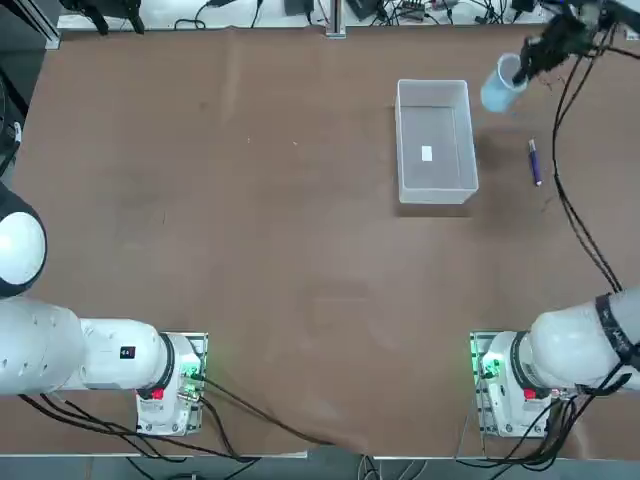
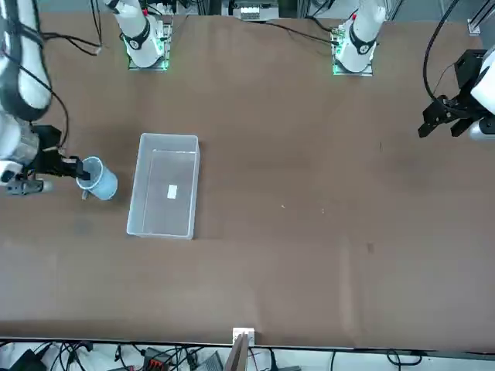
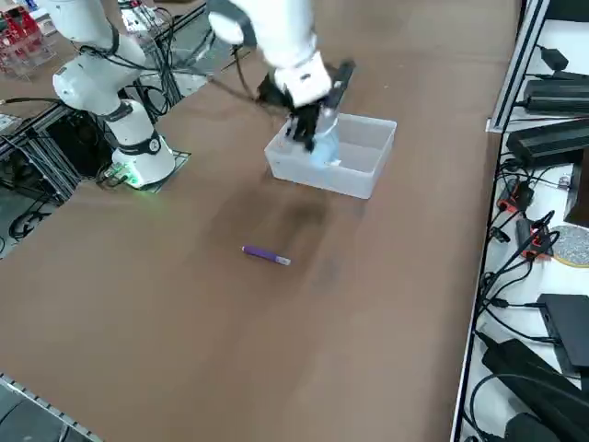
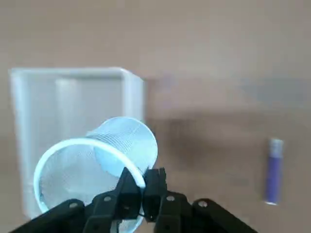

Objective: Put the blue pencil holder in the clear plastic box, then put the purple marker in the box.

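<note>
Worktop (image 1: 280, 250), broad and brown, spreads beneath me, and it is the biggest thing here. Next in size comes my right arm (image 3: 285, 41), white with dark bands, black cables trailing along it. Then there is the clear plastic box (image 1: 437, 135), sitting flat on the worktop with its mouth upward and its long sides running away from my bases (its frosted walls look whitish from above). My right claw (image 4: 144, 180) is up off the worktop, to the right of the box and near its far end. It is closed on the blue pencil holder (image 4: 124, 143), pinching the wall at the rim. I have that cup tilted in the air, outside the box and to its right; its pale round rim shows plainly at my wrist. Smaller again is the purple marker (image 1: 535, 167), lying on the worktop to the right of the box, apart from it (whitish tip pointing away from my bases). Smallest is the white label (image 1: 427, 153) on the box's bottom.
</note>
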Robot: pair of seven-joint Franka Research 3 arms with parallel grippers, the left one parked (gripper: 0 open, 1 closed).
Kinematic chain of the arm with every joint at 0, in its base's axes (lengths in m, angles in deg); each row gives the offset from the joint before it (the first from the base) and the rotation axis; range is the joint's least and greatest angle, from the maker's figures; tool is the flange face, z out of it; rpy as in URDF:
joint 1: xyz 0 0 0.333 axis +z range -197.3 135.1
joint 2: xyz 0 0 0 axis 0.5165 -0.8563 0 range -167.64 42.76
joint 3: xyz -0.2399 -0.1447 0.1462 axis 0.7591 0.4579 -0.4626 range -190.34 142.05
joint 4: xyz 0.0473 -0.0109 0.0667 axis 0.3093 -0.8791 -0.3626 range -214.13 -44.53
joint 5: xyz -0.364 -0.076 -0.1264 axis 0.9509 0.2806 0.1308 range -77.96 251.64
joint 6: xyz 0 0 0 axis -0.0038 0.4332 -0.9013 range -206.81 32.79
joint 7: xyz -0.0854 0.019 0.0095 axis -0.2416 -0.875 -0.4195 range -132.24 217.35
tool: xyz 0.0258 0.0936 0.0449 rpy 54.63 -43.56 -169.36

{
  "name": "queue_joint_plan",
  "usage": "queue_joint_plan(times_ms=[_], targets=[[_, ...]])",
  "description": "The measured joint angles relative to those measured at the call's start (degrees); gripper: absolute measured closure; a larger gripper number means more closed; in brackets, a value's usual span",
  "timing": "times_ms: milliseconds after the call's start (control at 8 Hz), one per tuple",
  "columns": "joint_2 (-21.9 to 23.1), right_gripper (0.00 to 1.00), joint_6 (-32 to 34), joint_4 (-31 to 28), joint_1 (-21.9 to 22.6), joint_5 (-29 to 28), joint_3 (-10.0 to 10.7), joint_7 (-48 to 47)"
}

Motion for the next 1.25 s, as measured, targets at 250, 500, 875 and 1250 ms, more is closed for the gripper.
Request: queue_joint_plan(times_ms=[250, 500, 875, 1250], targets=[[-1.26, 0.94, -1.96, 0.18, 7.59, -0.76, -0.36, -8.48], [-4.42, 0.94, -5.18, -0.15, 14.30, -0.75, -0.49, -13.35], [-10.37, 0.94, -11.72, -1.43, 18.96, -0.64, -0.46, -15.04], [-13.26, 0.94, -14.39, -2.59, 19.69, 0.24, -0.37, -15.04]])
